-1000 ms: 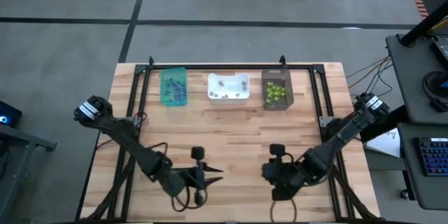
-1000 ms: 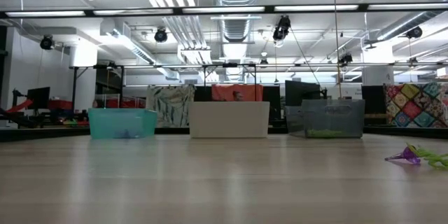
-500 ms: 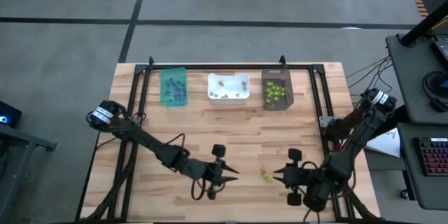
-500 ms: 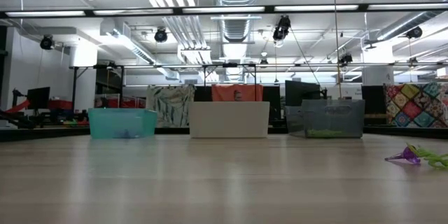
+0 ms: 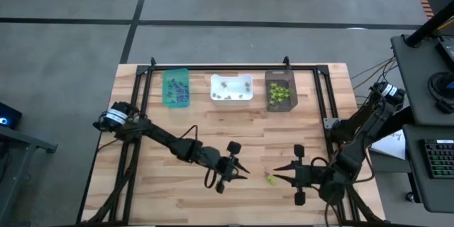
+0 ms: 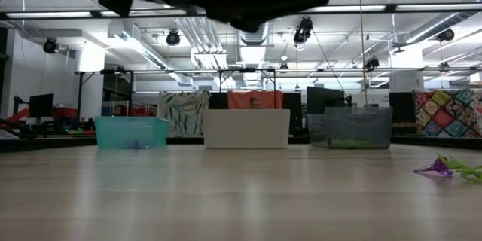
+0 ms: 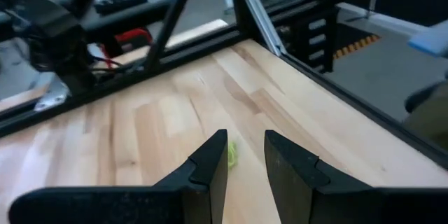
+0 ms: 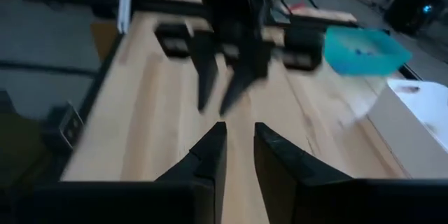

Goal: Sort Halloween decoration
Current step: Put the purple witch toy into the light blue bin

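A lime-green trinket with a purple one beside it (image 5: 270, 178) lies on the wood near the table's near edge; the low view shows the pair (image 6: 446, 169) flat on the boards. My left gripper (image 5: 245, 174) is open and points toward the table's right, just left of the trinkets; its wrist view shows the green trinket (image 7: 232, 152) just beyond its fingertips (image 7: 243, 155). My right gripper (image 5: 278, 176) is open, points left and hovers just right of the trinkets. The two grippers face each other, and neither touches anything.
Three bins stand in a row along the far edge: teal (image 5: 176, 87) with purple pieces, white (image 5: 231, 89) with pale pieces, dark brown (image 5: 279, 90) with lime-green ones. A black frame rail (image 5: 220, 68) runs behind them. Bare wood lies between bins and grippers.
My left gripper has travelled toward the table's right edge and a little farther from the near edge, closing on the trinkets. My right gripper has drawn back toward the right edge, uncovering the trinkets it stood over. The trinkets have stayed where they were.
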Motion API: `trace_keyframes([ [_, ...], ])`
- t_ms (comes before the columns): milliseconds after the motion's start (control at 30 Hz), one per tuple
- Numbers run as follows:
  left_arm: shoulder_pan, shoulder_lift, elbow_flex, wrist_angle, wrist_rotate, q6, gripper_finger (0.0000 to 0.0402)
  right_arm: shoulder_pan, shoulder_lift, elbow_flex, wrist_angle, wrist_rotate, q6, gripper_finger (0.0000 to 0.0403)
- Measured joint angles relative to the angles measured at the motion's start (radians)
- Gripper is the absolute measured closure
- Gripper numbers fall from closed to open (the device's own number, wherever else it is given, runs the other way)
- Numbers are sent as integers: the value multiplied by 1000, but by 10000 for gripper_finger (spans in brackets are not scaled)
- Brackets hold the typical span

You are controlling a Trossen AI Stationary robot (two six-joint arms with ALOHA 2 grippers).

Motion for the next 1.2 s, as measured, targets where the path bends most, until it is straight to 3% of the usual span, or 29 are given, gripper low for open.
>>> trace_keyframes([
  [100, 27, 23, 0, 4, 72, 17, 323, 0, 9, -20, 105, 6, -44, 344],
  [267, 48, 81, 11, 4, 95, 29, 323, 0, 66, -32, 235, 7, -66, 344],
  [567, 56, 253, 190, 2, 165, 93, 323, 0, 148, -33, 505, 5, -327, 344],
  [867, 104, 371, 309, -24, 197, 122, 323, 5, 138, -33, 528, -22, -332, 344],
  [1033, 138, 388, 315, -28, 199, 101, 323, 5, 138, -33, 531, -22, -332, 344],
  [1200, 165, 388, 314, -51, 265, 88, 302, 5, 138, -33, 529, -22, -327, 344],
])
